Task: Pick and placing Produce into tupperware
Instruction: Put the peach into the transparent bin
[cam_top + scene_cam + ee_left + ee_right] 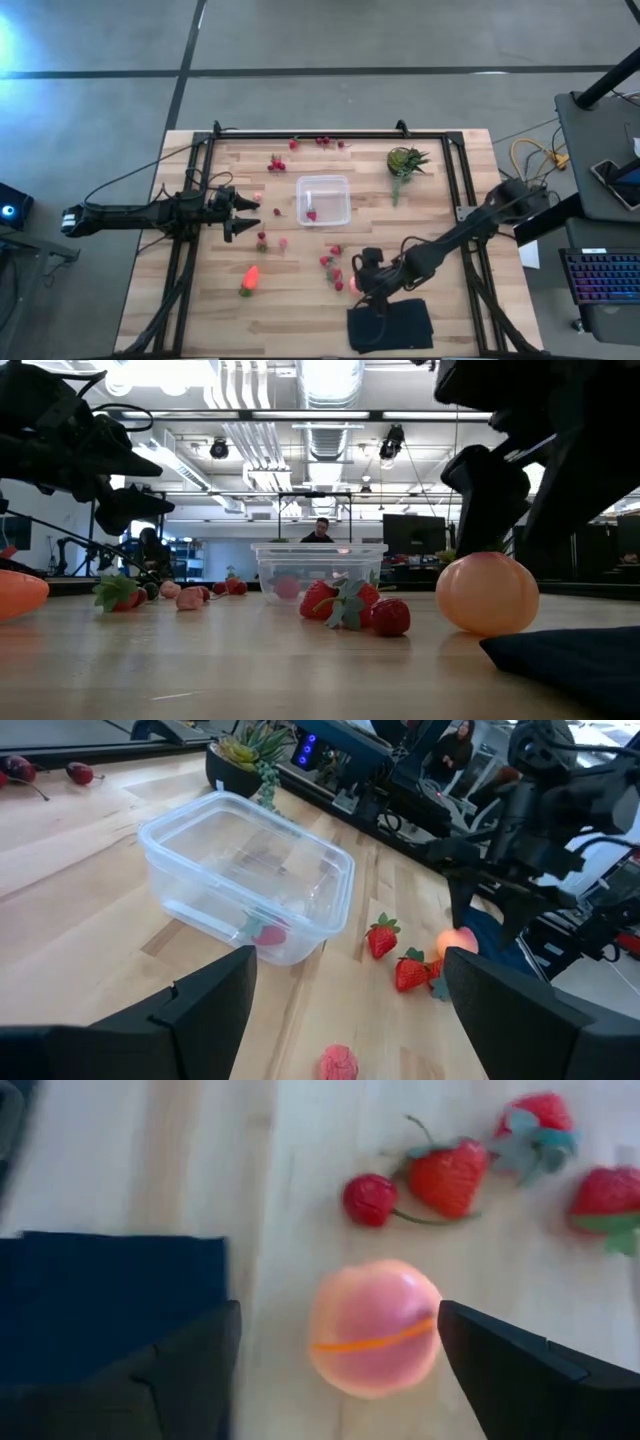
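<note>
While its two dark fingers stand wide apart and hold nothing, the right end effector (357, 283) hangs low in the lower middle of the high view, over a round orange-pink fruit (373, 1327) that lies on the desk (200, 310) between the fingers; whether a finger touches the fruit cannot be told. That fruit is smooth and matte, with a thin orange line across it. Just beside it, in the lower part of the high view, lies a flat black cloth (392, 326), soft and folded to a rough square. On the fruit's other side sit red strawberries (447, 1173) with green leafy caps and a glossy cherry (367, 1198) on a thin stem.

At the left of the high view, the left end effector (245, 216) also stands open and empty, above the pale wood planks of the desk. In the centre of that view rests the tupperware (323, 200), a clear plastic box with rounded corners, holding one red piece (311, 214). A carrot-like piece (250, 277), orange with a green end, lies at lower left. A spiky green plant (404, 161) stands at upper right.
</note>
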Robot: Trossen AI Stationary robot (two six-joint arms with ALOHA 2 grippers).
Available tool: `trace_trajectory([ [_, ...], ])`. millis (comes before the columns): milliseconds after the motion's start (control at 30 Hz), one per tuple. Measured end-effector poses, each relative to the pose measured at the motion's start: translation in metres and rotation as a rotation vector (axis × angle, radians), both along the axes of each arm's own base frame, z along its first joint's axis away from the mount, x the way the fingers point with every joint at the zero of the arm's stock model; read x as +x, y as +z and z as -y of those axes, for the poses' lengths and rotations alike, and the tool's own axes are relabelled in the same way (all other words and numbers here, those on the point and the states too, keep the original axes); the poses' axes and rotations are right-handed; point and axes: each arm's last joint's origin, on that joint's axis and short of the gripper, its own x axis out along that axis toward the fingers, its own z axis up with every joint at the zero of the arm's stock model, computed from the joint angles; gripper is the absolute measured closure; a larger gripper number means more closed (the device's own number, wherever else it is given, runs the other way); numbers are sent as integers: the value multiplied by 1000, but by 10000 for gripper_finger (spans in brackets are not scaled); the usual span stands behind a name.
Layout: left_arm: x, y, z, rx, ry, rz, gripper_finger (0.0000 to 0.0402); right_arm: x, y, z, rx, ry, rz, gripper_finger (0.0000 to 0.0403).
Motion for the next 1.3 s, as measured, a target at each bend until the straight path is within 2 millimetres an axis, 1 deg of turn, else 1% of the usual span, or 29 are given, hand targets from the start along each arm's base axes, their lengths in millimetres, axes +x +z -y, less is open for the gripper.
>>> trace_trajectory([
  [167,0,0,0,0,0,-1,95,7,1,0,-19,-60,-13,46],
  [300,0,0,0,0,0,1,95,11,-5,-1,-33,-64,-39,40],
  [500,0,0,0,0,0,1,95,12,-20,-3,-23,-115,-90,39],
  [867,0,0,0,0,0,0,95,11,-22,4,-98,-192,-78,39],
  [1100,0,0,0,0,0,2,95,12,-38,3,-94,-246,-124,39],
  [1200,0,0,0,0,0,0,95,12,-40,3,-88,-269,-130,41],
  [1300,0,0,0,0,0,-1,95,13,-39,3,-91,-277,-125,54],
])
